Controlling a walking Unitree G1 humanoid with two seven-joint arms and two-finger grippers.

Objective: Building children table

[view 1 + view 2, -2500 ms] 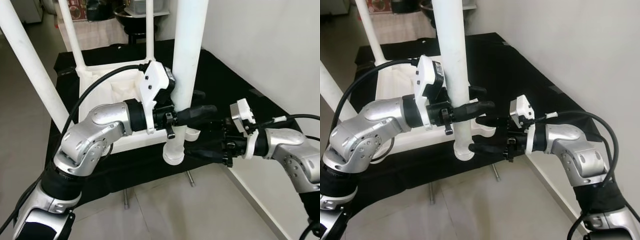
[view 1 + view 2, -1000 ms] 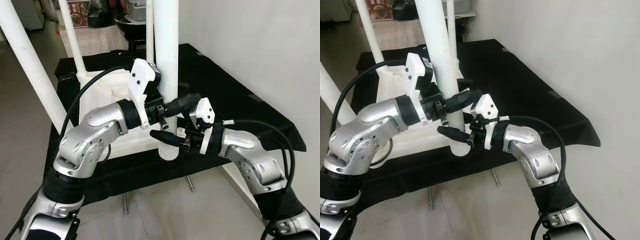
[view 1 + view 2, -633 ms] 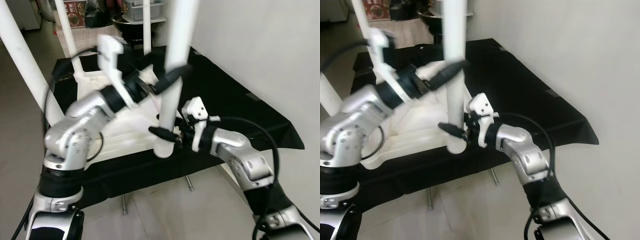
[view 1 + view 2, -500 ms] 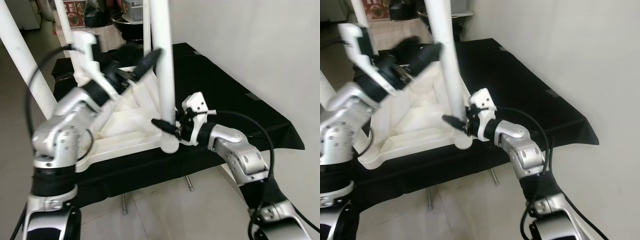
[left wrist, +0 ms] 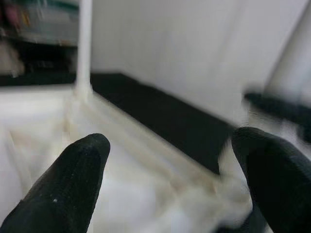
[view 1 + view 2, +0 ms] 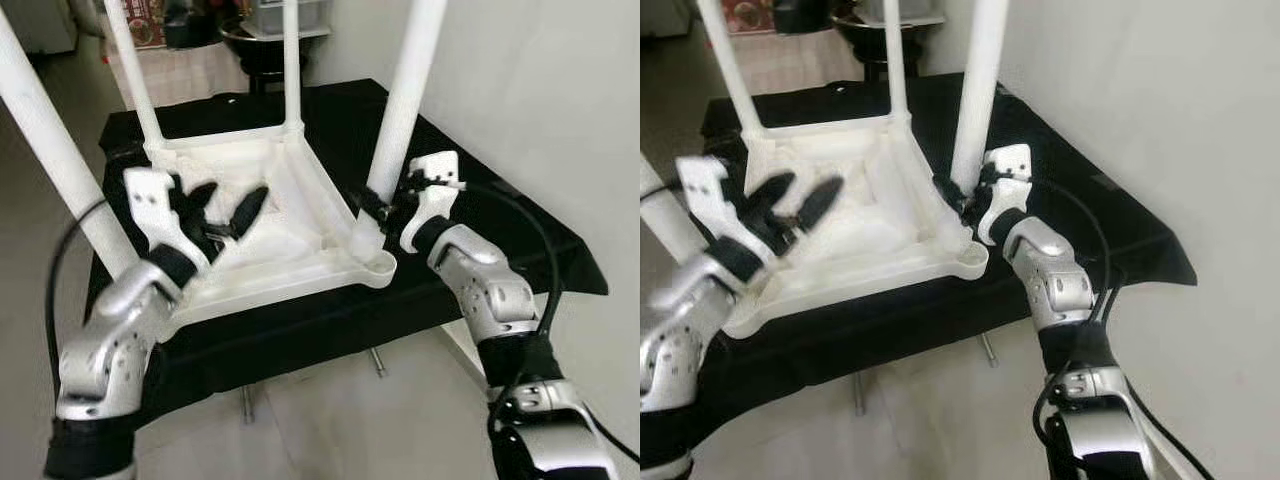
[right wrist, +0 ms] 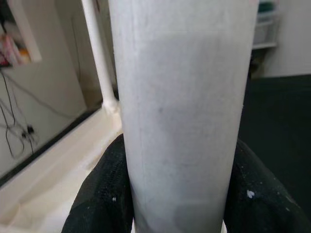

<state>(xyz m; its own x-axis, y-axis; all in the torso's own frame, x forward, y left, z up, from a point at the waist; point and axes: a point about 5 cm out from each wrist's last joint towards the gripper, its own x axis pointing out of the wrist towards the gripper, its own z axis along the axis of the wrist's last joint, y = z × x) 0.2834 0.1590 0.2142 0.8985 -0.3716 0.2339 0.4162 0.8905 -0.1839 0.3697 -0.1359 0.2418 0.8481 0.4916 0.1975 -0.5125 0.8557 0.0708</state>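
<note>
Left eye view: I read this as seating the last leg (image 6: 405, 105) into the corner socket of the upturned table top (image 6: 290, 215), which lies on the black-draped bench (image 6: 520, 240). My right gripper (image 6: 372, 208) reaches in from four o'clock, fingers clamped on the leg's base. My left gripper (image 6: 225, 208) hovers above the top at nine o'clock, forearm raised, jaws spread wide and empty. Next, I judge, I must press or twist the leg home.
</note>
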